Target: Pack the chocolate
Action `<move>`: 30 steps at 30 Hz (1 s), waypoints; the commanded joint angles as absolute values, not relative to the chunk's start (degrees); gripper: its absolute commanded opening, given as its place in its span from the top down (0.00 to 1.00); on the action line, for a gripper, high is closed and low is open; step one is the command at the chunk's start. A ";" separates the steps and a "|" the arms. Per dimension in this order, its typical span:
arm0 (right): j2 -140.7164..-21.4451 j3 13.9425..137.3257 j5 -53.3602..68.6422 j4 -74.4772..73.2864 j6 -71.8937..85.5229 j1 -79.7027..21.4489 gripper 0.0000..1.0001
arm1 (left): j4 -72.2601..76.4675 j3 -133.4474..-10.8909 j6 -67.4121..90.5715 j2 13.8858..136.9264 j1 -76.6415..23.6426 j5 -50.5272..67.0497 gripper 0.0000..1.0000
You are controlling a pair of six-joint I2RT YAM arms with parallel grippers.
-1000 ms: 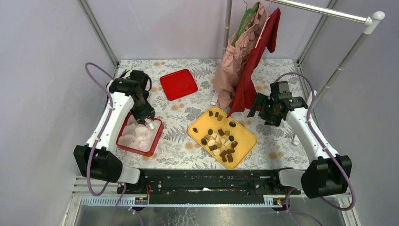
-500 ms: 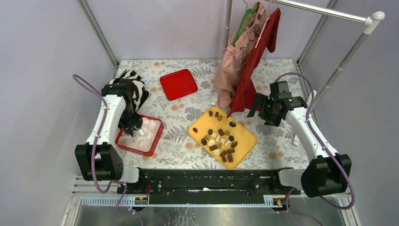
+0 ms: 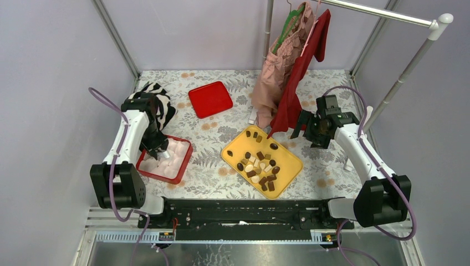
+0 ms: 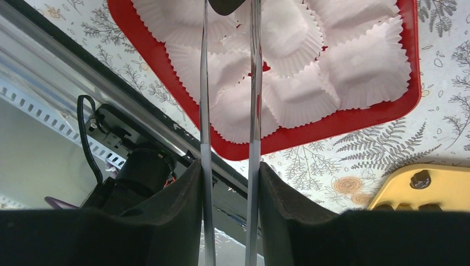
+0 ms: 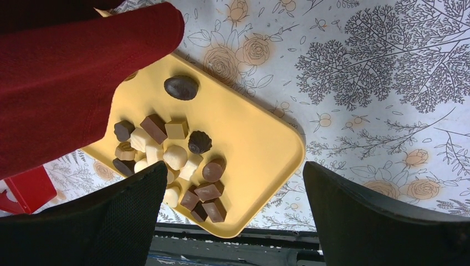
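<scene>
The chocolate (image 3: 258, 166) is several dark, tan and cream pieces on a yellow tray (image 3: 292, 162); they also show in the right wrist view (image 5: 172, 156). A red box (image 3: 178, 169) with white paper cups (image 4: 310, 88) sits at the left. My left gripper (image 3: 157, 151) hovers over the box's near-left part. Its thin clear blades (image 4: 228, 33) are nearly together on a small dark piece (image 4: 224, 5) at their tips. My right gripper (image 3: 311, 131) is open and empty, above the table beyond the tray's right side, wide apart in its own view (image 5: 233, 183).
A red lid (image 3: 209, 98) lies at the back. Pink and red garments (image 3: 288, 72) hang from a rail, the red sleeve (image 5: 66, 72) over the tray's far end. A zebra-striped cloth (image 3: 162, 100) lies at the back left. The tray corner (image 4: 443, 188) shows in the left wrist view.
My left arm swung left and toward the near-left part of the red box, uncovering the zebra cloth. My right arm shifted slightly.
</scene>
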State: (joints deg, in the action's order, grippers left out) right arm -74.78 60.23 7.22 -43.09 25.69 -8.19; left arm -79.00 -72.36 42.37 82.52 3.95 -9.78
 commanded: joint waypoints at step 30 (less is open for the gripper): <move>-77.37 63.19 10.63 -41.78 24.80 -7.94 0.00 | -81.93 -85.71 40.46 81.24 -1.65 -11.44 0.60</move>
State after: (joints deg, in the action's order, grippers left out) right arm -77.01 60.93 8.49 -42.81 25.65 -8.19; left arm -78.91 -80.49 41.41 83.05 2.94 -9.72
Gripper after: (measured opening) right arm 0.995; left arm 0.425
